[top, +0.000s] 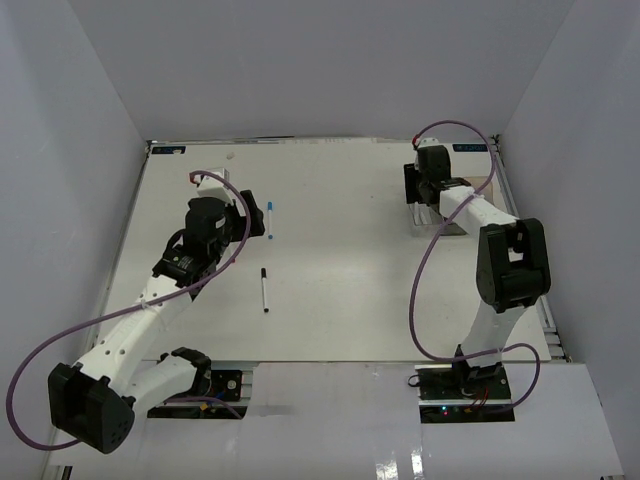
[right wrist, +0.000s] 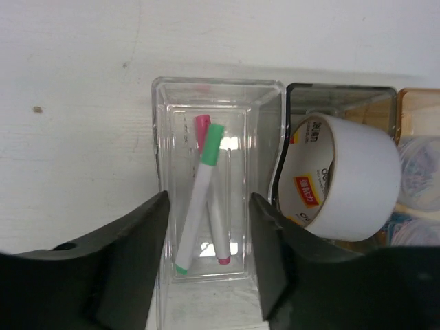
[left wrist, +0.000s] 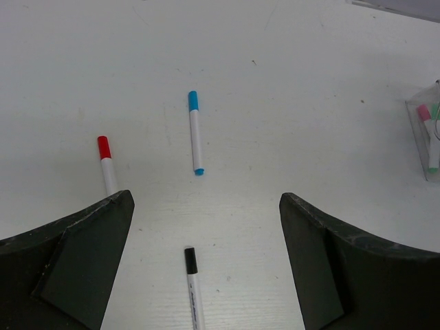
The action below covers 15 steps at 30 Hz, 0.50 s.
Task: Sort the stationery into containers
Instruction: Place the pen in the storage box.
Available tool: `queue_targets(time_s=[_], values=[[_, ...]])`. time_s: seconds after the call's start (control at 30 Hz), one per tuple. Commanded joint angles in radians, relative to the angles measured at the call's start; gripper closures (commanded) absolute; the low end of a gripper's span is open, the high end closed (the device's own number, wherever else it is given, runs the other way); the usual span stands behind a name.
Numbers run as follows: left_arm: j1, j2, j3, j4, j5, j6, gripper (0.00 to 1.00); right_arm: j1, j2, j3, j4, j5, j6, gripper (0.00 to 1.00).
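From above, we see the left gripper (top: 240, 205) hanging over the left half of the desk, nearer the far edge than the near one. Its opening is hard to judge from here. Just beside it lies a blue-capped pen (top: 270, 220), and a black-capped pen (top: 265, 290) lies closer to the near edge. The right gripper (top: 425, 190) sits over the row of bins (top: 448, 224) near the far right corner.

In the left wrist view, the fingers (left wrist: 75, 268) are spread wide and hold nothing. They touch no pen. The black-capped pen lies on the desk in the gap between them, the blue-capped pen is farther ahead, and a red-capped pen (left wrist: 106, 161) runs partly behind one finger.

In the right wrist view, we see the right gripper's fingers (right wrist: 130, 261) moderately parted and empty, straddling the clear bin (right wrist: 220, 84) from above. We cannot tell whether they touch its walls. Inside the bin, a green-capped pen (right wrist: 196, 220) lies crossed over a pink-capped pen (right wrist: 220, 234). In the smoky grey bin (right wrist: 344, 93) next to it, a white tape roll (right wrist: 350, 179) stands tilted. The amber bin (right wrist: 419, 103) is at the end of the row, and its contents are too blurred to name.
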Motion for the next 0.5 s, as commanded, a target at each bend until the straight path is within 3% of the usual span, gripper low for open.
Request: queue_targets(time_s=[0.0,0.17,0.27,0.47], values=[[0.006,0.004,-0.005,0.0,0.016,0.003,0.02,0.001,-0.138,-0.016,0.031,-0.021,-0.004,0.4],[0.006,0.022,-0.005,-0.065,0.057,-0.038,0.02,0.0,-0.288,-0.091,-0.027,-0.058,0.028,0.33],[0.006,0.044,-0.022,-0.117,0.088,-0.071,0.02,0.001,-0.437,-0.203,-0.026,-0.13,0.074,0.17],[0.005,0.154,-0.069,-0.198,0.237,-0.158,0.02,0.001,-0.759,-0.508,0.069,-0.29,0.164,0.12]])
